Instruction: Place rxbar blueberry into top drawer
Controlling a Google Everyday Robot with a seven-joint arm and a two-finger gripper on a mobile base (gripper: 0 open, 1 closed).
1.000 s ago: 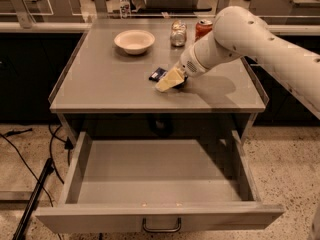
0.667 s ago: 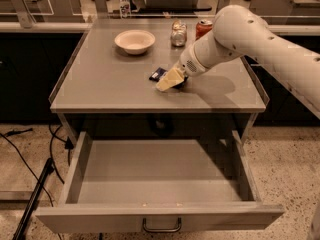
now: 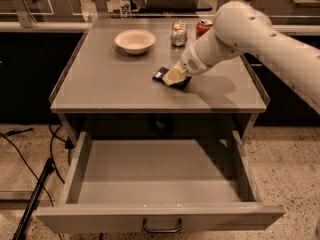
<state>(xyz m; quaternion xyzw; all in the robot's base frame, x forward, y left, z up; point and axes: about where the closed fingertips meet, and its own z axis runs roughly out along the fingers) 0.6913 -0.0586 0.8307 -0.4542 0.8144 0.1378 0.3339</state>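
The rxbar blueberry (image 3: 161, 74), a small dark-blue wrapper, lies on the grey table top (image 3: 110, 84) near its middle. My gripper (image 3: 175, 77) reaches down from the right and sits right over the bar, covering most of it; only the bar's left and right ends show. The top drawer (image 3: 155, 219) is pulled fully open below the table, with its dark bar handle (image 3: 162, 227) at the front centre. Its inside holds nothing.
A white bowl (image 3: 134, 40) stands at the back left of the table. A silver can (image 3: 178, 33) and a red soda can (image 3: 203, 27) stand at the back, just behind my arm. Black cables (image 3: 35, 184) run along the floor at the left.
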